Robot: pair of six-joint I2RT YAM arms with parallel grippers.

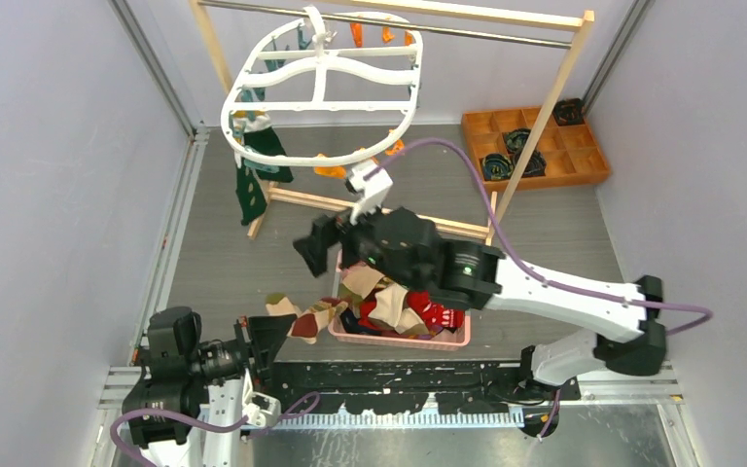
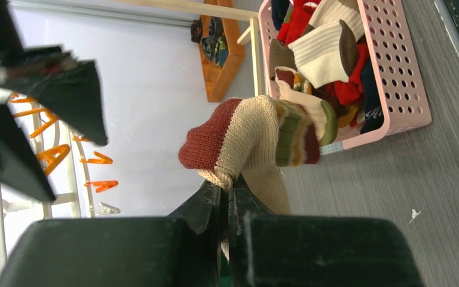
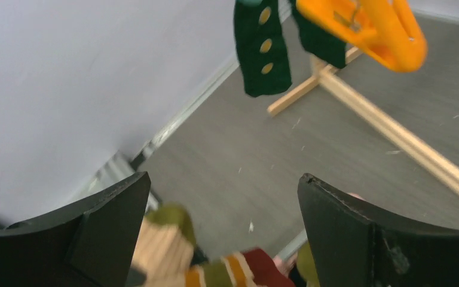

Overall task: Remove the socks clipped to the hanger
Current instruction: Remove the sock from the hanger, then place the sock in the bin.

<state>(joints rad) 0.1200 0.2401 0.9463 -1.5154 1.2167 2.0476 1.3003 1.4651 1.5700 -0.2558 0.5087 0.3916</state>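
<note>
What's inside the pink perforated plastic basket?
A loose pile of socks, red, cream ribbed, navy and striped. The pink basket floor and any socks lower down are hidden under that pile.

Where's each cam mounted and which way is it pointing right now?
Top external: above and behind the left arm and right arm, looking down on the hanger and pink basket.
Left wrist: low over the table, facing the basket; own jaws shut on a striped sock.
Right wrist: over the table, facing the hanging dark green sock; own jaws open.
Shared: top and left wrist both show basket and striped sock.
</note>
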